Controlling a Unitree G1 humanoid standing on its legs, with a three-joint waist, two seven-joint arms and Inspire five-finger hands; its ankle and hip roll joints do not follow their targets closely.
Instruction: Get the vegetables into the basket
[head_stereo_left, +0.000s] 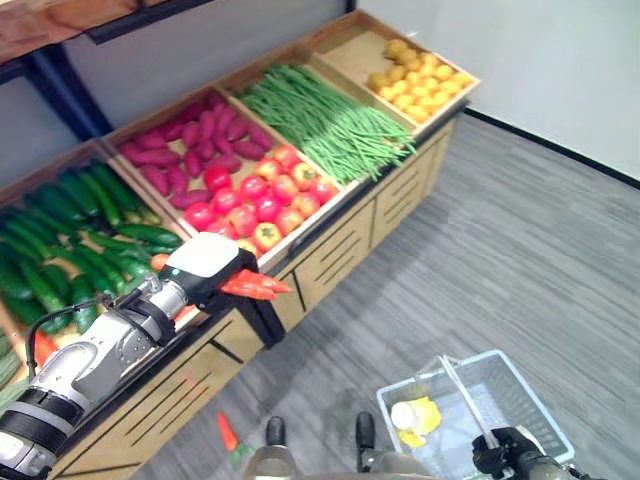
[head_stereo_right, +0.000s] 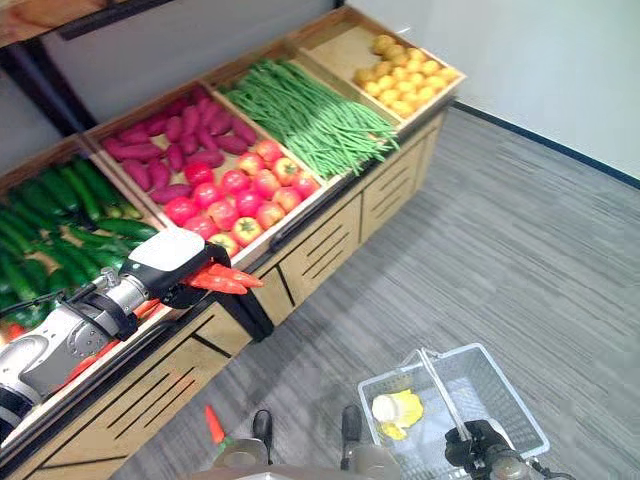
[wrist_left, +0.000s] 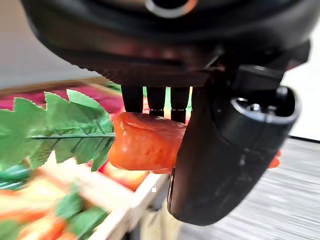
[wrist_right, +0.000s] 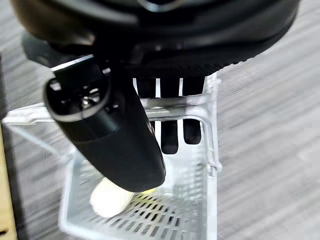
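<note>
Gripping two smooth orange-red carrots (head_stereo_left: 256, 285) with green leafy tops, left hand (head_stereo_left: 205, 266) has fingers and thumb curled round them, above the stand's front edge (head_stereo_left: 330, 215). Right hand (head_stereo_left: 505, 450) is curled round the pale grey plastic basket's (head_stereo_left: 520, 395) handle (head_stereo_left: 462, 395).

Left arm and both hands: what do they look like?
The left arm is silver-grey metal with black bands; its dark left hand wears a white cover on the back. The right hand is black, with glossy moulded thumb housing and ribbed fingers.
</note>
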